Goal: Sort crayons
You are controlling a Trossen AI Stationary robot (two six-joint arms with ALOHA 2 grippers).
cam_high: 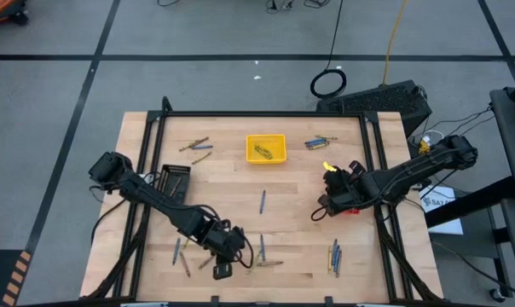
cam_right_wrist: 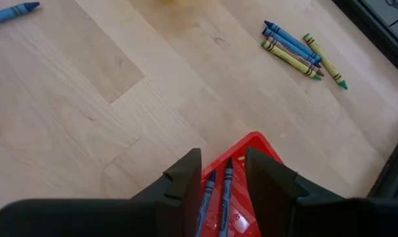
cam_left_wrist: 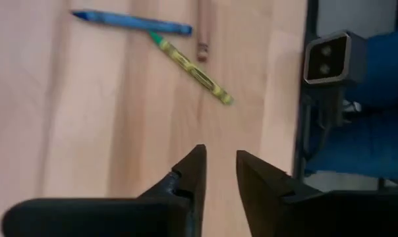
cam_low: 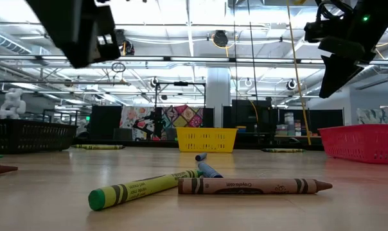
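Crayons scattered, both my arms low over the table

My left gripper [cam_left_wrist: 220,172] hangs near the table's front edge, fingers slightly parted with nothing between them; just beyond lie a blue crayon [cam_left_wrist: 132,22], a green-yellow crayon [cam_left_wrist: 192,69] and a brown one [cam_left_wrist: 201,29] (tips nearly meeting). My right gripper [cam_right_wrist: 223,172], fingers parted and empty, hovers over the red tray [cam_right_wrist: 246,146] holding two blue crayons [cam_right_wrist: 226,191]. More crayons sit in the yellow tray [cam_high: 266,147].

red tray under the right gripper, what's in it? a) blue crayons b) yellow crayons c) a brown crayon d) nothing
a: in the right wrist view, blue crayons lie in the red tray, seen between the fingers of the right gripper.
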